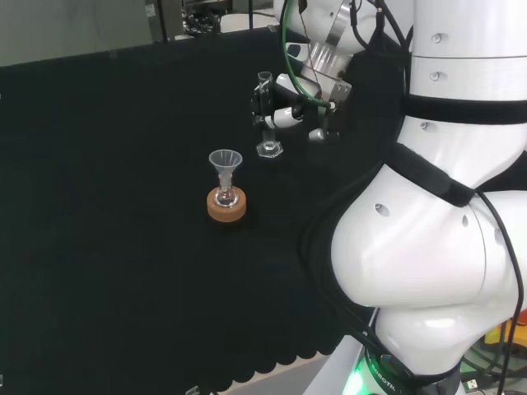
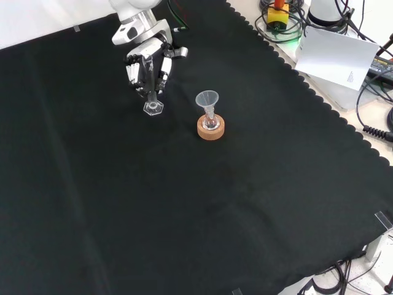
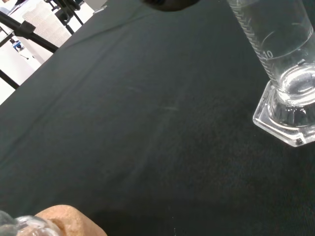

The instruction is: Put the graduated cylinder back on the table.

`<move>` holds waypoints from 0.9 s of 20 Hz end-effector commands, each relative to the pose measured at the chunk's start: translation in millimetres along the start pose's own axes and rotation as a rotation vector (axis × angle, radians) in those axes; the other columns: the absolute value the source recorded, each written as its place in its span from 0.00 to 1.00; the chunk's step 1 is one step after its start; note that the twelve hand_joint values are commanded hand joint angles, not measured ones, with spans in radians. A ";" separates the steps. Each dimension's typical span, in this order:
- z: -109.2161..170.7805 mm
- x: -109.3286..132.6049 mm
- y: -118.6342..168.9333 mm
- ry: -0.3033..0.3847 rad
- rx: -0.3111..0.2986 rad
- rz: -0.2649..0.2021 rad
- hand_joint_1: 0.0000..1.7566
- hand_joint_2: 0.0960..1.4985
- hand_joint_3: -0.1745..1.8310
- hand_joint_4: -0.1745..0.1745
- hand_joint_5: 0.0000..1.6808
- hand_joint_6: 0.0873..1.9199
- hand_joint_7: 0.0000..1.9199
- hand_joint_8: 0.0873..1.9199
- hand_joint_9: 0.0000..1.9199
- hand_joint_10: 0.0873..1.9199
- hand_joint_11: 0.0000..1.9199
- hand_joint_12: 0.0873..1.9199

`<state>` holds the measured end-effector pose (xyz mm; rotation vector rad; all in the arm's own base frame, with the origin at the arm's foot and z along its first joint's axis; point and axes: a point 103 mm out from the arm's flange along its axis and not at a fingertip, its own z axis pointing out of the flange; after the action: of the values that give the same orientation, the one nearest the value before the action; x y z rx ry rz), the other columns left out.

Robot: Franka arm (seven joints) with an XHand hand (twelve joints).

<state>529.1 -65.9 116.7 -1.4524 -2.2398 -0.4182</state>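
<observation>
Graduated cylinder of clear glass with a hexagonal foot is held in the air, its foot clear of the black-clothed table. The black and white hand curls round its tube, holding it above the table.

Even overhead light, matte black cloth, glints on glass.

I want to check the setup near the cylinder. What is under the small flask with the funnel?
A cork ring lies under the flask as its stand, on the black cloth. The funnel sits in the flask's neck. The cloth directly beneath the ring is covered.
</observation>
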 end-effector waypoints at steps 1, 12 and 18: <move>3.7 -3.4 1.8 0.009 0.008 0.003 0.71 0.75 0.09 0.00 0.53 0.56 0.48 0.56 0.73 0.00 0.62 0.39; 12.6 -7.8 1.9 0.034 0.022 0.009 0.71 0.76 0.09 0.00 0.52 0.57 0.48 0.57 0.73 0.00 0.62 0.40; 15.6 -10.0 2.4 0.068 0.032 0.015 0.65 0.77 0.09 0.00 0.50 0.60 0.50 0.37 0.71 0.00 0.60 0.42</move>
<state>531.8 -65.4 100.7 -1.4296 -2.1951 -0.4113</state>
